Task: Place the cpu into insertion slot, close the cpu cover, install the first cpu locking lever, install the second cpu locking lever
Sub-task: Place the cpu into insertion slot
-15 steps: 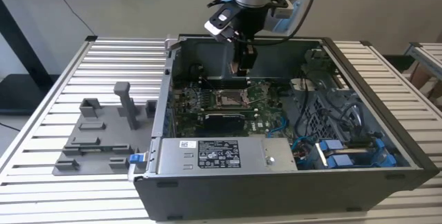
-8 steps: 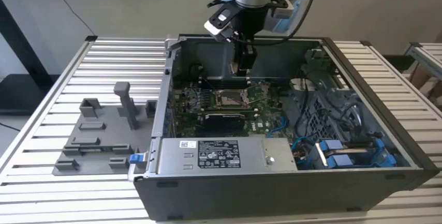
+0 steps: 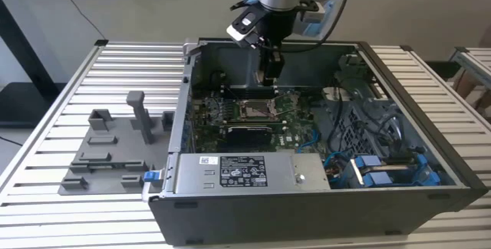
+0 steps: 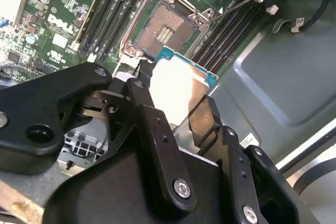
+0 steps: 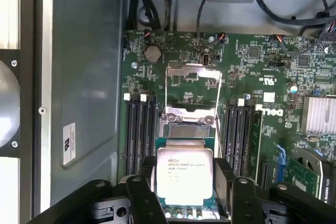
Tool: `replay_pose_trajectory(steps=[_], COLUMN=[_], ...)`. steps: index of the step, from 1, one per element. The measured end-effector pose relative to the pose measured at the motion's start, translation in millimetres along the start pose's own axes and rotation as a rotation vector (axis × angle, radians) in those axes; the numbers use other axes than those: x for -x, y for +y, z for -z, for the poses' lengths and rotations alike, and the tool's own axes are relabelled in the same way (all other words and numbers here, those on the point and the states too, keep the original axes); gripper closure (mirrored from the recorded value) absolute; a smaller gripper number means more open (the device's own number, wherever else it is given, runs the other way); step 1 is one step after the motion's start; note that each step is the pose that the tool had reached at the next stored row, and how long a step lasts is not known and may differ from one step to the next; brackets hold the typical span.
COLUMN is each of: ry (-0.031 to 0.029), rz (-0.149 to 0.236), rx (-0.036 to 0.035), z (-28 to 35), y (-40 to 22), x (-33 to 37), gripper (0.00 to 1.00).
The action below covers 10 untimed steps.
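One small flat square cpu (image 5: 185,174) with a pale metal top and a green rim. It is gripped by two opposite edges between the black fingers (image 4: 152,129) of the black linked-bar gripper (image 3: 268,79). It is held printed side up in the air over the green motherboard (image 5: 247,61) and is not yet seated.

One small square insertion slot (image 4: 163,30) with a dark centre and metallic rim. It sits near the middle of the motherboard, between two banks of long black memory slots (image 5: 140,129), with its contacts exposed. The cpu hangs just beside it, toward the board edge by the case's back wall.

One thin square silver cpu cover (image 5: 191,67), a windowed frame. It is raised off the slot and stands on the side away from the cpu.

One thin silver locking lever (image 4: 239,4). It reaches out from a slot corner across the memory slots and looks unlatched.

One open grey metal computer case (image 3: 307,214), which carries the board and rests on a ribbed aluminium table (image 3: 92,88).

Handling note, as a judgement:
- Bring the cpu squarely over the slot with its edges parallel to the rim, and keep it level.
- Check that its orientation matches the slot before descent.
- Lower it straight down without sliding, since the contacts look delicate.
- Stay clear of the raised cover.
- Release only once the cpu lies flat inside the rim.
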<state>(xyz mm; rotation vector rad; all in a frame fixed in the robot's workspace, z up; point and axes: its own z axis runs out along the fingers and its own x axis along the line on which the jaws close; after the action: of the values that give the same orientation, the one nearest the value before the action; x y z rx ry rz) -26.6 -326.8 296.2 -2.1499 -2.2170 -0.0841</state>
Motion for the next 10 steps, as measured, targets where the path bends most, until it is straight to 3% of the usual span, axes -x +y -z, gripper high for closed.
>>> replay_pose_trajectory(steps=[10], ry=[0.0000], rz=[-0.002], rx=[0.0001], z=[-14.6], y=[-0.9], x=[-1.7], gripper=[0.46])
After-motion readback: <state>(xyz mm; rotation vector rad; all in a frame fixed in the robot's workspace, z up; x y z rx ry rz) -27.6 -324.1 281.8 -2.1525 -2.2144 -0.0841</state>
